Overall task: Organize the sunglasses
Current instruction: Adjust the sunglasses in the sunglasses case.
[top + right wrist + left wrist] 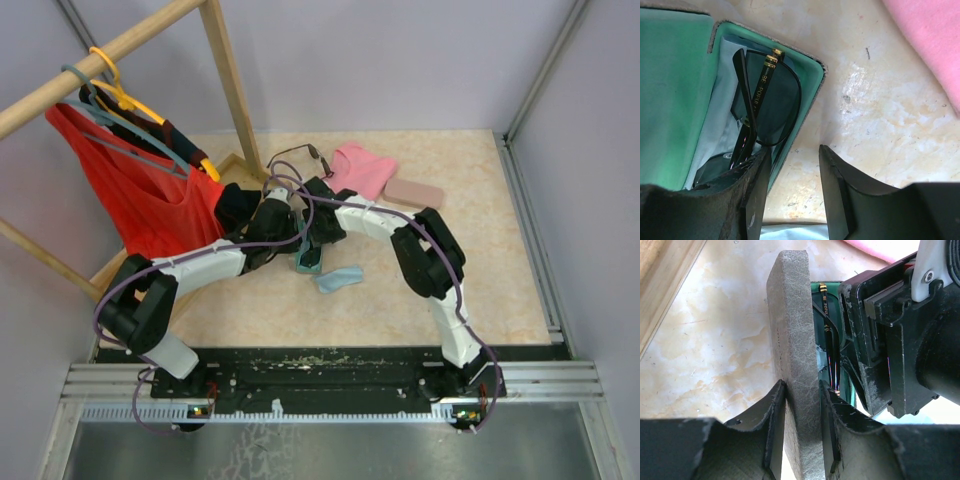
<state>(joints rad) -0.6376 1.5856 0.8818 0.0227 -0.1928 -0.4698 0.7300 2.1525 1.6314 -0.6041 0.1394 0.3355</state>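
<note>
So, starting from the near edge of the counter where both arms are bolted: the first thing you hit is a light-blue cloth, just beside the open grey case, on its near right side.

The case is where it's all going on. Both arms are bent in over it, pretty much nose to nose. The left end effector is clamped on the case's felt lid, one finger on each face, and the lid is standing up on edge. The right end effector is right on the other side of that lid with its jaws apart and nothing pinched. One finger hangs over the inside of the case and the other is out over bare counter, so the case's side wall runs roughly between them. I can't tell if the inner finger is actually touching anything.

One pair of sunglasses is lying inside the case on a light-blue cloth, arms folded, little gold bits at the hinge, dark lens facing up.

Past the case, off to the far right, there's an oblong pink case, and a pink cloth just beside that, a bit further back. The second pair of sunglasses is out loose on the counter beyond the grey case, near the pink cloth's left edge and close to the foot of a wooden rack. A red top hangs off that rack, far left of the case.
</note>
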